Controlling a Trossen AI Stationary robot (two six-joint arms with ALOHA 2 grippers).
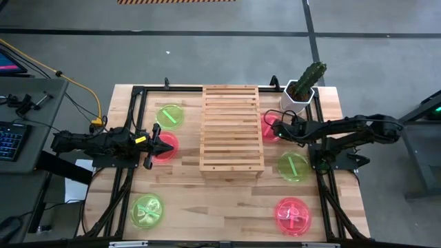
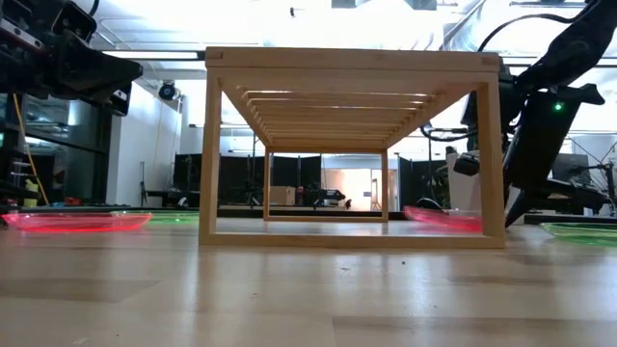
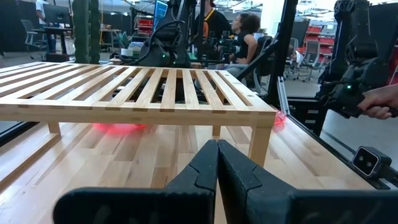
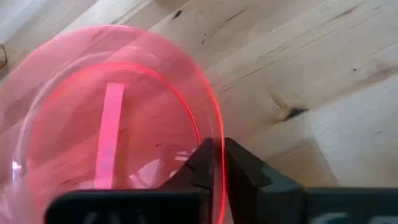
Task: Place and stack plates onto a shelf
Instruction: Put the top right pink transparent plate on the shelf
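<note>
The shelf (image 1: 231, 127) stands mid-table. Right of it lies a pink plate (image 1: 267, 126), and my right gripper (image 1: 278, 129) is shut on its rim, which the right wrist view shows up close (image 4: 112, 124). My left gripper (image 1: 170, 147) hovers shut and level over another pink plate (image 1: 162, 153) left of the shelf, touching nothing. Green plates lie flat at the far left (image 1: 170, 116), near left (image 1: 147, 210) and right (image 1: 293, 166). A third pink plate (image 1: 293, 215) lies near right. My right gripper pinches the pink plate's rim (image 4: 219, 134) between its two fingers, on the side toward the table's right edge. The fingers slant down from the right. The plate stays low by the tabletop (image 2: 439, 216); whether it is lifted I cannot tell.
A white pot with a cactus (image 1: 305, 88) stands at the far right, close behind my right arm. The shelf's top (image 3: 137, 93) is bare slats. People sit in the room beyond the table, and a hand (image 3: 380, 102) shows at the right.
</note>
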